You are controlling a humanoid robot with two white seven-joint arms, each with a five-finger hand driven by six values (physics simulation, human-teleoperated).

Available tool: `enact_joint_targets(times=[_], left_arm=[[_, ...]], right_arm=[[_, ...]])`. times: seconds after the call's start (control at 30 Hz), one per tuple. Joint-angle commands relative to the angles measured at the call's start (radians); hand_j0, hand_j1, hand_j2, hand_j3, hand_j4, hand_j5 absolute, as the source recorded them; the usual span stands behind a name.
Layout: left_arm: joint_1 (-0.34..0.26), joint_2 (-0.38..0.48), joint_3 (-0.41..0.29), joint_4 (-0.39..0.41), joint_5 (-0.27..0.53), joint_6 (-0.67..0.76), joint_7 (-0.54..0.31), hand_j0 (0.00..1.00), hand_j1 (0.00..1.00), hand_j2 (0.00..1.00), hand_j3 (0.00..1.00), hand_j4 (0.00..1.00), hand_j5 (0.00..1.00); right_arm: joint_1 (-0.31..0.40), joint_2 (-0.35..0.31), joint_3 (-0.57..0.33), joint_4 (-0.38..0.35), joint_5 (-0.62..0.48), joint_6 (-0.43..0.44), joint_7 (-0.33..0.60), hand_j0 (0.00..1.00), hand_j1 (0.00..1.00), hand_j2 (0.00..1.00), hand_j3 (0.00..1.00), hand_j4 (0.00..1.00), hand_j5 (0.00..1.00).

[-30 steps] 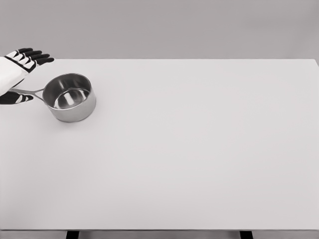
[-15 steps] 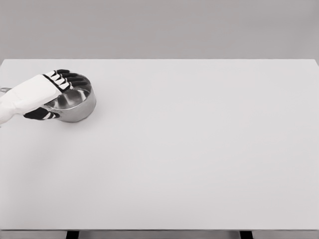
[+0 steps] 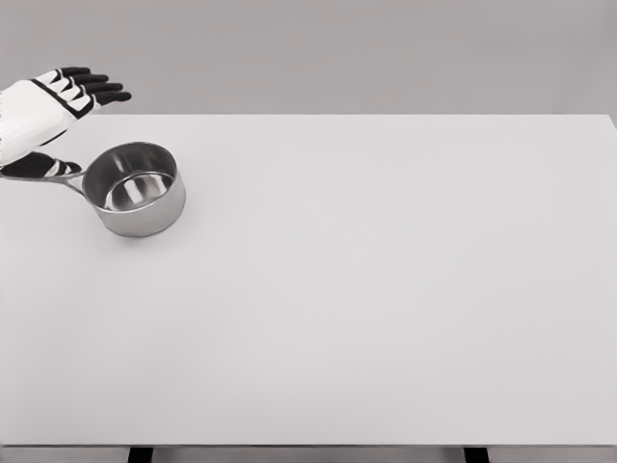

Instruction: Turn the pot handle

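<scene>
The left hand (image 3: 53,111) has pulled back from the pot (image 3: 135,188): half a second ago it was draped low across the rim, covering the left part of the bowl, and now it sits up at the far left corner of the counter (image 3: 386,289), with the four dark-tipped fingers (image 3: 92,87) stretched out and spread toward the right, above and behind the pot. The thumb lies low beneath the palm, right against the handle (image 3: 69,179), though I cannot tell whether it is actually pressing the metal or just lying beside it; nothing is closed around the handle. The pot itself stands upright in the far left part of the counter, about where it was a second ago, its long handle pointing left and slightly away, toward the hand. So the sweep over the bowl seems to have turned the pot very little, if at all, and I would judge the rotation largely still to be done, with the hand now placed for another push at the handle. The right arm is nowhere to be seen.
</scene>
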Motion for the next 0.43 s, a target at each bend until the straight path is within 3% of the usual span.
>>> enact_joint_targets(times=[0.0,0.4], left_arm=[[0.000,-0.010,-0.002,0.000,0.002,0.002,0.000,1.00,1.00,1.00,1.00,1.00,1.00],[-0.014,-0.037,-0.008,0.000,0.004,0.002,0.000,1.00,1.00,1.00,1.00,1.00,1.00]], right_arm=[[0.000,0.000,0.000,0.000,0.000,0.000,0.000,1.00,1.00,1.00,1.00,1.00,1.00],[0.000,0.000,0.000,0.000,0.000,0.000,0.000,1.00,1.00,1.00,1.00,1.00,1.00]])
